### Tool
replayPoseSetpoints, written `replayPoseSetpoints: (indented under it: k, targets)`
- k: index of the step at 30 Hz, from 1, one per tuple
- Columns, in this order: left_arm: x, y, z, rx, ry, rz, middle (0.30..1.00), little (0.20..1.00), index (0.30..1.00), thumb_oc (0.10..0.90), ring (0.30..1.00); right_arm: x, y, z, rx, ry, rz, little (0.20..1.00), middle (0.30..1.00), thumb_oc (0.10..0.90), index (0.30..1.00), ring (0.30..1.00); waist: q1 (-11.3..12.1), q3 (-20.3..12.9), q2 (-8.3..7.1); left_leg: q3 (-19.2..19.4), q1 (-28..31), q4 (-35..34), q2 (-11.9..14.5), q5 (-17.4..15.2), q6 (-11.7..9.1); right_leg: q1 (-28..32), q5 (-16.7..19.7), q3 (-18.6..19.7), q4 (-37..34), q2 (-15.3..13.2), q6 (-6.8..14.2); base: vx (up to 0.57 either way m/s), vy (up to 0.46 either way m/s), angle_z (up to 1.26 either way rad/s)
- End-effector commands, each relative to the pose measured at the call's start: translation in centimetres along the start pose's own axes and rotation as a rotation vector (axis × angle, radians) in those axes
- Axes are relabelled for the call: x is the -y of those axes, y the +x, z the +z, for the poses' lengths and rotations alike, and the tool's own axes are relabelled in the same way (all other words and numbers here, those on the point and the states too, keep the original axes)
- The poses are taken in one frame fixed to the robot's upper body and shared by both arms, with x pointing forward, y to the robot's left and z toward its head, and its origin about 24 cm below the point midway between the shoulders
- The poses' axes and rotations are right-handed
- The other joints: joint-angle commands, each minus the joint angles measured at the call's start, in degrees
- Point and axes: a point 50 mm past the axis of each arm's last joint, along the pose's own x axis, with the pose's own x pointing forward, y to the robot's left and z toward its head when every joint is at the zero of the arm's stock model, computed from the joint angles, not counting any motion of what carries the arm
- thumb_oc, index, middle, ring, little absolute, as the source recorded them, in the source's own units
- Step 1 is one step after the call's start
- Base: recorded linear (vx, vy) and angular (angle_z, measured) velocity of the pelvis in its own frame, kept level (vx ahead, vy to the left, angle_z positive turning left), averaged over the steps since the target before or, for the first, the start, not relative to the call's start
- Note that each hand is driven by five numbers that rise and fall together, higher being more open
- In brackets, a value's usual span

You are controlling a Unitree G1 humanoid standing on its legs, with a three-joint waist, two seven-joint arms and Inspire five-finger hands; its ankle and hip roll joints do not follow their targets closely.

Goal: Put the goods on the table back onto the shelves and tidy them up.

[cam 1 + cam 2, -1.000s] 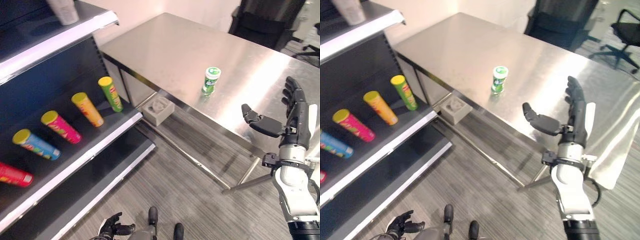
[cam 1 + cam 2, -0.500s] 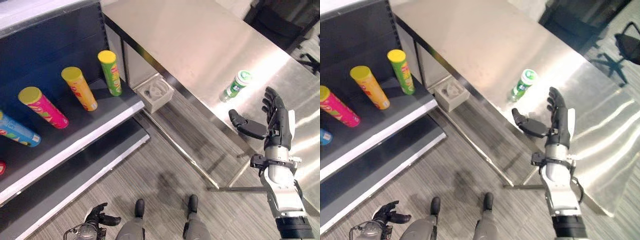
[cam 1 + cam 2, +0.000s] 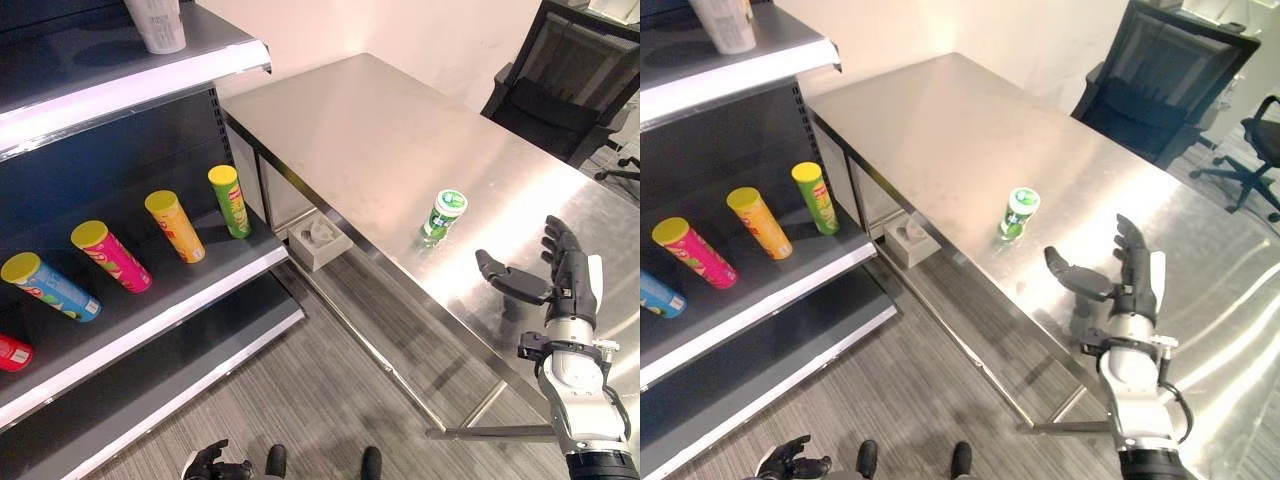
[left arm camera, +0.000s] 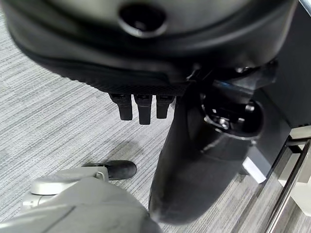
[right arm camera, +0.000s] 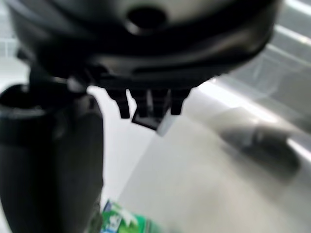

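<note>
Camera swung back up since half a second ago, so the whole frame shifted; the goods themselves haven't moved. Relative to the scene, the right hand [image 3: 565, 285] has moved lower and closer to the can, low over the near-right part of the steel top, with the can a little closer to its thumb than before. Read: approach not finished, no grasp yet.

Shelf [image 3: 150, 300] on the left carries five tubes standing upright: green tube [image 3: 229, 201], orange tube [image 3: 175, 226], pink tube [image 3: 110, 256], blue tube [image 3: 50, 286], red tube [image 3: 14, 353] at the left edge. Upper shelf board has a pale cup [image 3: 157, 23]. Grey box [image 3: 319, 241] sits under the table's near edge.

Green can [image 3: 1020, 213] stands upright on the table, alone, not yet shelved.

Right hand's fingers [image 3: 1129, 256] are straight and spread, thumb out to the left, holding nothing. Can is left of and beyond the thumb tip, near but apart, no contact. Right wrist view shows the can past the thumb, off to one side of the fingers.

Left hand [image 3: 205, 465] hangs low near the floor, fingers loosely curled, empty.
</note>
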Motion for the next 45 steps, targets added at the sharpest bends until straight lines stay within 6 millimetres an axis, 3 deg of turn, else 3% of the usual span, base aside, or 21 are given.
replayPoseSetpoints:
  k: [1,13,20,22,25,26,31,32,34,45]
  targets:
    - [-0.6,0.1,-0.2,-0.010,0.093,-0.010,0.900,0.900,0.900,0.800,0.900,2.4,3.1,5.6,0.246,-0.010,-0.068,0.900,0.900,0.800,0.900,0.900,1.9,-1.6,-0.60,2.7,1.5,0.3,1.2,-4.5,-1.3,0.4,-1.2,-2.6,0.6,-2.4,3.8,0.03,0.007,0.16]
    - [-0.9,0.1,-0.6,-0.020,0.132,-0.015,0.900,0.900,0.900,0.800,0.900,3.0,6.1,5.8,0.193,-0.121,-0.075,0.900,0.900,0.800,0.900,0.900,4.0,-1.4,-1.59,1.1,1.1,0.3,1.0,-4.2,-1.4,1.0,-1.5,-4.4,1.1,-2.8,3.8,0.02,0.001,0.11]
    - [-1.0,0.1,-0.6,-0.025,0.131,-0.011,0.900,0.900,0.900,0.800,0.900,2.7,6.7,6.4,0.206,-0.141,-0.048,0.900,0.900,0.800,0.900,0.900,4.7,-1.2,-2.32,0.4,0.5,0.3,1.0,-4.1,-1.5,1.0,-1.7,-5.2,1.3,-2.9,3.8,0.01,-0.004,0.07]
    - [-1.0,0.1,-0.8,-0.031,0.133,-0.011,0.900,0.900,0.900,0.800,0.900,2.5,6.8,6.3,0.202,-0.143,-0.043,0.799,0.799,0.733,0.799,0.799,5.0,-1.2,-2.51,0.3,0.4,0.3,1.0,-4.1,-1.5,1.1,-1.8,-5.4,1.4,-2.9,3.8,0.02,-0.007,0.09]
    - [-1.0,0.1,-0.8,-0.030,0.134,-0.012,0.900,0.900,0.900,0.800,0.900,2.3,7.0,6.4,0.201,-0.145,-0.039,0.841,0.841,0.761,0.841,0.841,5.2,-1.2,-2.59,0.3,0.5,0.3,1.0,-4.1,-1.5,1.1,-1.8,-5.5,1.4,-3.0,3.7,0.01,0.004,0.05]
    - [-1.0,0.1,-0.8,-0.032,0.135,-0.012,0.900,0.900,0.900,0.800,0.900,2.2,7.1,6.5,0.201,-0.147,-0.036,0.900,0.900,0.800,0.900,0.900,5.3,-1.2,-2.64,0.3,0.5,0.3,1.0,-4.1,-1.5,1.2,-1.8,-5.5,1.4,-3.0,3.7,0.00,0.000,0.00]
    - [-1.1,0.1,-0.7,-0.025,0.128,-0.009,0.900,0.900,0.900,0.800,0.900,1.6,7.5,6.8,0.207,-0.143,-0.024,0.900,0.900,0.800,0.900,0.900,5.6,-1.3,-2.83,0.3,0.6,0.3,1.1,-4.2,-1.5,1.3,-1.7,-5.6,1.2,-2.9,3.7,0.00,0.000,0.00]
    - [-1.1,0.1,-0.7,-0.021,0.129,-0.008,0.900,0.900,0.900,0.800,0.900,1.5,7.7,6.9,0.209,-0.145,-0.023,0.804,0.804,0.736,0.804,0.804,5.8,-1.3,-2.86,0.3,0.6,0.3,1.0,-4.2,-1.5,1.3,-1.8,-5.6,1.1,-2.9,3.7,0.00,0.000,0.00]
    - [-1.2,0.1,-0.6,-0.018,0.126,-0.006,0.900,0.900,0.900,0.800,0.900,1.4,7.9,7.1,0.211,-0.150,-0.025,0.300,0.300,0.400,0.300,0.300,6.0,-1.3,-2.90,0.3,0.6,0.3,1.1,-4.2,-1.6,1.3,-1.8,-5.6,1.1,-2.9,3.7,0.00,0.000,0.00]
    - [-1.2,0.1,-0.8,-0.027,0.127,0.003,0.900,0.900,0.900,0.800,0.900,2.1,7.8,7.6,0.238,-0.210,-0.048,0.300,0.300,0.400,0.300,0.300,5.7,-1.4,-2.80,0.2,1.0,0.3,1.1,-4.4,-1.5,1.9,-1.9,-5.8,1.1,-3.0,3.8,0.00,0.000,0.00]
